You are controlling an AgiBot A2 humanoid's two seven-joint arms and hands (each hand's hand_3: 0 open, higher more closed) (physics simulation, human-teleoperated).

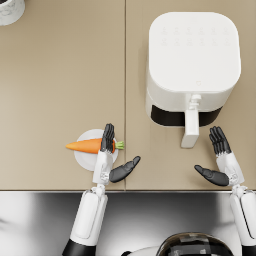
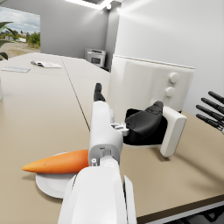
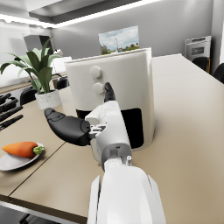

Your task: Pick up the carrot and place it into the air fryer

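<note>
an orange carrot with a green stem (image 1: 86, 145) lies across a small round white plate (image 1: 85, 156) on the beige table (image 1: 60, 90). the left hand (image 1: 106, 155) hovers over its stem end, fingers straight, thumb spread aside. the right hand (image 1: 221, 160) is empty and spread beside the white air fryer (image 1: 192, 65), near its drawer handle (image 1: 190, 127).

A: Left hand (image 1: 110, 159) status?
B: Fingers straight and extended forward, thumb spread toward the centre; holding nothing.
A: Right hand (image 1: 220, 161)?
B: Same pose, thumb pointing inward, fingers apart, holding nothing.
</note>
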